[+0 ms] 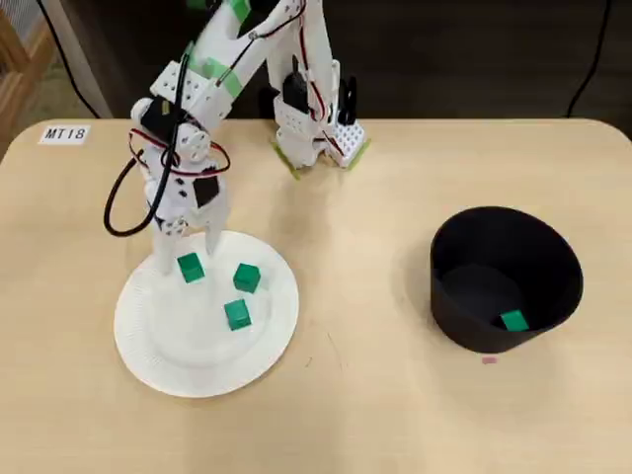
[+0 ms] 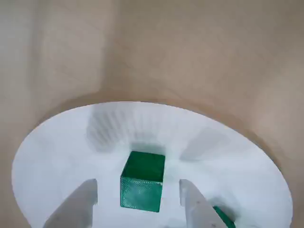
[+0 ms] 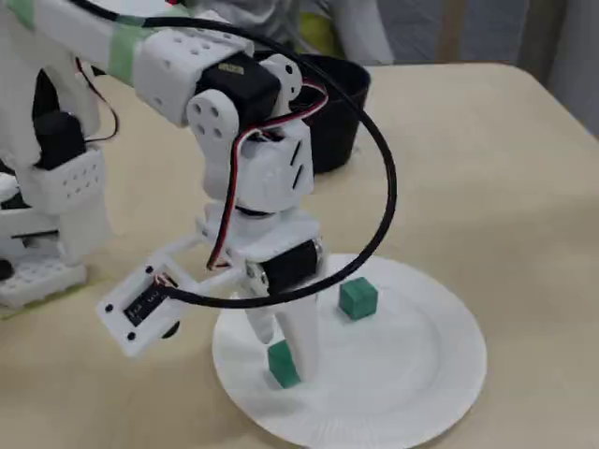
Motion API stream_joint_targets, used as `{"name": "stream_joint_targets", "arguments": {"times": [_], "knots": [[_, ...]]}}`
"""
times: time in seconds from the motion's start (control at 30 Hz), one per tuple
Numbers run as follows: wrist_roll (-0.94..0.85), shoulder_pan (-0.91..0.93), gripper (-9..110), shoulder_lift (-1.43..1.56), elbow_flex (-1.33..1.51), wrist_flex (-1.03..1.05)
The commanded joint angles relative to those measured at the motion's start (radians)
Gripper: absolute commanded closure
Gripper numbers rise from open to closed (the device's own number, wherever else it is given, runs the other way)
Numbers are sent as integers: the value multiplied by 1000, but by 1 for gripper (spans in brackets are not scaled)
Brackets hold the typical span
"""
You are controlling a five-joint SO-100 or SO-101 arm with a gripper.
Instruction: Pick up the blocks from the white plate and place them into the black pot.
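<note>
The white plate [image 1: 178, 355] lies at the left of the table in the overhead view and holds three green blocks [image 1: 191, 267] [image 1: 247, 277] [image 1: 237, 314]. My gripper [image 1: 188, 255] is open and low over the plate's far left part. Its jaws stand on either side of one block [image 2: 142, 186], apart from it. In the wrist view the gripper [image 2: 138, 183] frames that block on the plate [image 2: 57, 142], and another block [image 2: 222, 218] shows at the lower right. The fixed view shows the gripper [image 3: 284, 354], the block [image 3: 283, 365] and a second block [image 3: 357, 298]. The black pot [image 1: 494, 247] at the right holds one green block [image 1: 513, 321].
The arm's base [image 1: 318, 128] stands at the table's back edge. A black cable loop [image 1: 118, 212] hangs left of the gripper. A label reading MT18 [image 1: 66, 133] is stuck at the back left corner. In the fixed view the pot [image 3: 337, 112] stands behind the arm.
</note>
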Motion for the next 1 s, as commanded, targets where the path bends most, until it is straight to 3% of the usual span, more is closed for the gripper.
{"name": "stream_joint_targets", "arguments": {"times": [0.0,0.17,0.3,0.47,0.63,0.77,0.97], "knots": [[-14,-2,78,-3,-3,-31],[-9,0,83,-31,-3,-83],[15,8,104,-44,-3,-112],[-15,-5,104,-12,-3,-161],[-63,-64,104,179,-3,-379],[-60,-210,104,354,-3,-489],[-32,-588,104,543,-3,-472]]}}
